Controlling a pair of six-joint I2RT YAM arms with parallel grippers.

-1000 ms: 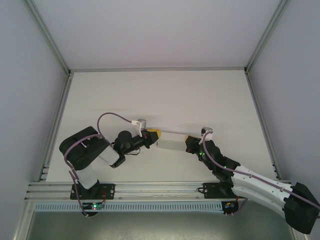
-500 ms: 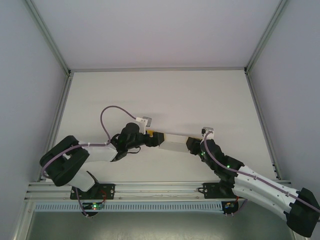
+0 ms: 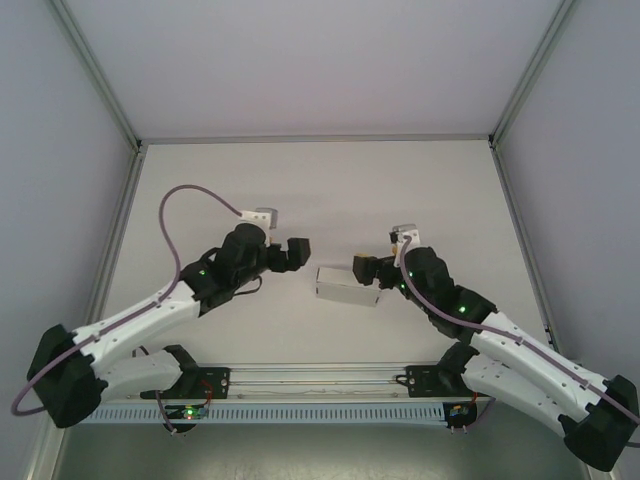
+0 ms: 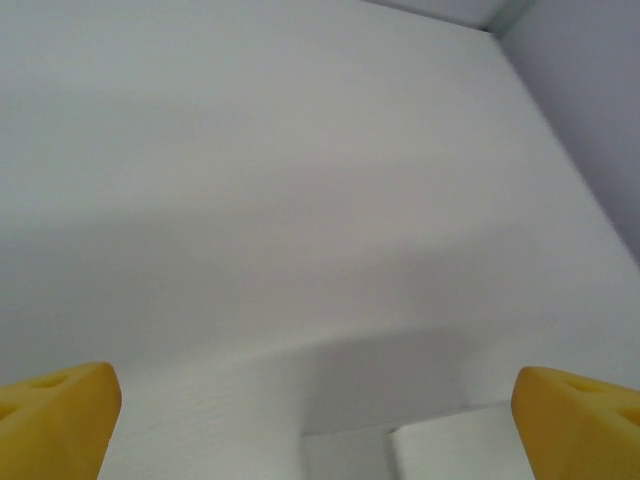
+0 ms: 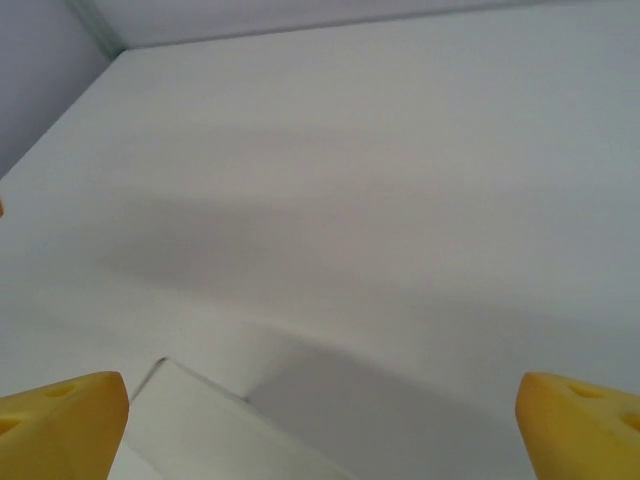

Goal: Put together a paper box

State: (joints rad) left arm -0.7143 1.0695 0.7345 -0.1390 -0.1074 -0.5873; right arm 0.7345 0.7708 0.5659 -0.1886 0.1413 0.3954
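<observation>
The paper box (image 3: 347,285) lies on the surface (image 3: 300,190) as a small closed block between the left hand (image 3: 297,252) and right hand (image 3: 363,268), both spread open and clear of it. Assembly is judged nearly done; the end flaps should be checked next.

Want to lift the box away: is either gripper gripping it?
No, the paper box lies on the table, and the left gripper and right gripper are both wide open.

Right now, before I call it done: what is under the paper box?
The paper box rests on the white table, between the open left claw and right claw. Its underside and inside are covered by its own card.
</observation>
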